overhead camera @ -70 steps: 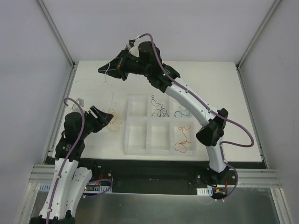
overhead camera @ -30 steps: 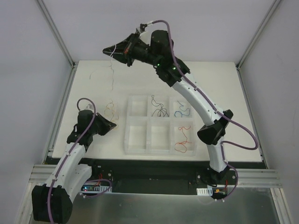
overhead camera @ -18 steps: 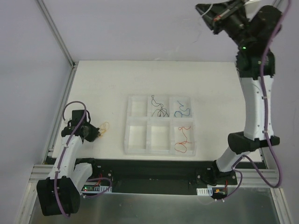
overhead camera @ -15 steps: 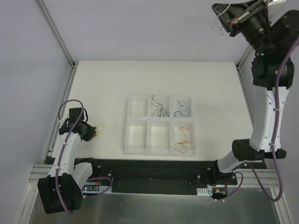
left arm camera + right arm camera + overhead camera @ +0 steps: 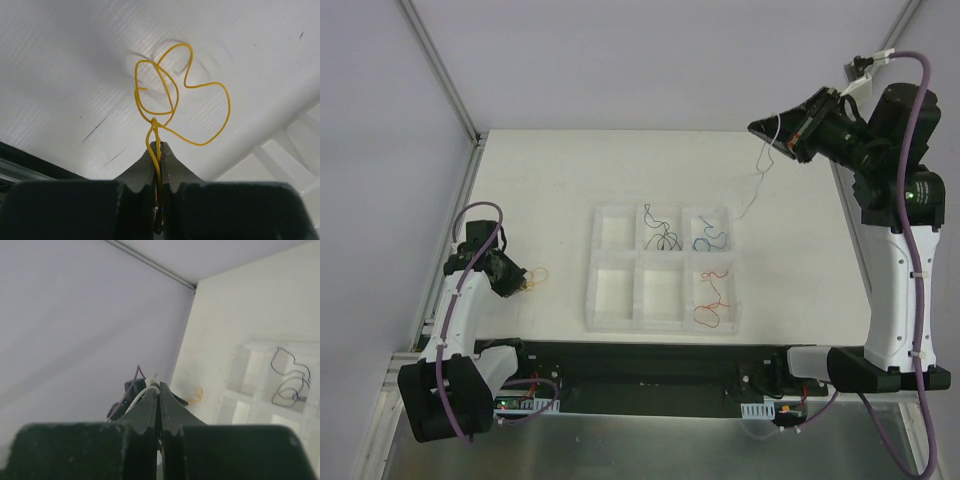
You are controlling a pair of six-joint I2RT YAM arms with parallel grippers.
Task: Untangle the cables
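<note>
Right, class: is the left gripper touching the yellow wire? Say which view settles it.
Touching. The left wrist view shows the left gripper shut on the yellow wire, its strands pinched between the jaws.

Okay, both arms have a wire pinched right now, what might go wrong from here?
1. The white wire hangs loose from the right gripper, its lower end near the tray's far right corner. It may snag the rim, or drop in with the blue wire and tangle again.
2. The left gripper pinches only a thin strand of the yellow wire. Its loops, close to the table, might catch and pull it free.
</note>
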